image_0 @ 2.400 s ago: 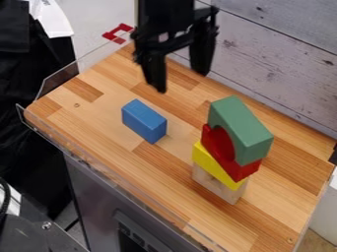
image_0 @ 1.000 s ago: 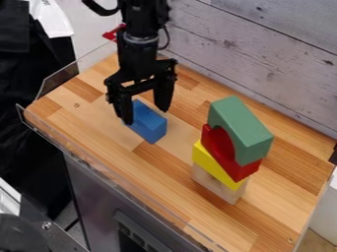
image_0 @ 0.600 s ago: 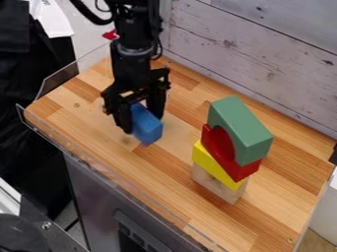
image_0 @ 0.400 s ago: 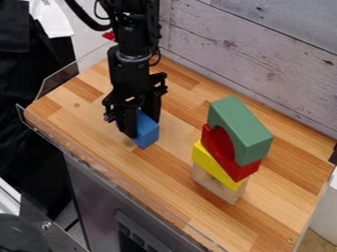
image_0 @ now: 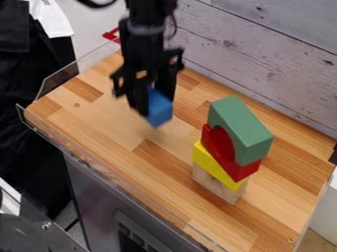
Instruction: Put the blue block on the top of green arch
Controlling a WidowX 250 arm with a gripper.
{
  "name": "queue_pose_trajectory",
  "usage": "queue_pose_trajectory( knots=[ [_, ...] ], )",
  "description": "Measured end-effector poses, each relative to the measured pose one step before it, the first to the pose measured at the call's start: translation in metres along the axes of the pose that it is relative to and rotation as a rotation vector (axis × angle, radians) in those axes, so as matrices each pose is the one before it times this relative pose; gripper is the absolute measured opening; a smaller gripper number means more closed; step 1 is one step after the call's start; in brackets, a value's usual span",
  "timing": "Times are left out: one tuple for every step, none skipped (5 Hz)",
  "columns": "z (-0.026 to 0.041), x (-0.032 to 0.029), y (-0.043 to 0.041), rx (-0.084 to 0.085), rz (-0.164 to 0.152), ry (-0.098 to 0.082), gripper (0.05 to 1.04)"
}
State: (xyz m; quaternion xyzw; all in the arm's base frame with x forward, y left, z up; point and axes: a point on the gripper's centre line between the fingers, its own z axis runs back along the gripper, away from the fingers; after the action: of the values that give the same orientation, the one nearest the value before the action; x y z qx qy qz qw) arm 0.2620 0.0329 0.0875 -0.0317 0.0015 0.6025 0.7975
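My gripper (image_0: 152, 104) hangs over the left-middle of the wooden top, shut on the blue block (image_0: 159, 109). The block is held above the surface, and its upper part is hidden between the fingers. To the right stands a stack, with the green arch (image_0: 242, 130) uppermost. Under the arch lie a red piece (image_0: 223, 155), a yellow piece (image_0: 214, 165) and a plain wood block (image_0: 220, 186) at the bottom. The gripper and blue block are left of the stack, apart from it.
A whitewashed plank wall (image_0: 270, 59) runs along the back right of the wooden top (image_0: 99, 123). A clear rim (image_0: 56, 81) borders its left side, and a red bracket (image_0: 113, 34) sits at the far corner.
The gripper came down over the blue block, took hold of it and has lifted it off the surface. Since the latest earlier frame, both moved up and slightly right. The stack stayed still.
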Motion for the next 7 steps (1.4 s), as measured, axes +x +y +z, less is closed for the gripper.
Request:
queue_pose_trajectory(
  knots=[
    [0.05020, -0.00918, -0.01508, -0.0917, -0.0610, -0.1025, 0.557],
    [0.04645, -0.01331, -0.02031, -0.0701, -0.0769, -0.0485, 0.557],
    [0.04752, -0.02801, -0.02541, -0.0491, -0.0940, 0.0134, 0.557],
    [0.02912, -0.03001, -0.00747, 0.0276, -0.0444, 0.0602, 0.557],
    [-0.00445, -0.01764, -0.00079, 0.0359, -0.0113, 0.0720, 0.557],
    [-0.01513, -0.01163, 0.00757, 0.0486, 0.0274, 0.0759, 0.557],
    [-0.01053, -0.00224, 0.00506, 0.0273, 0.0178, 0.0214, 0.557]
  ],
)
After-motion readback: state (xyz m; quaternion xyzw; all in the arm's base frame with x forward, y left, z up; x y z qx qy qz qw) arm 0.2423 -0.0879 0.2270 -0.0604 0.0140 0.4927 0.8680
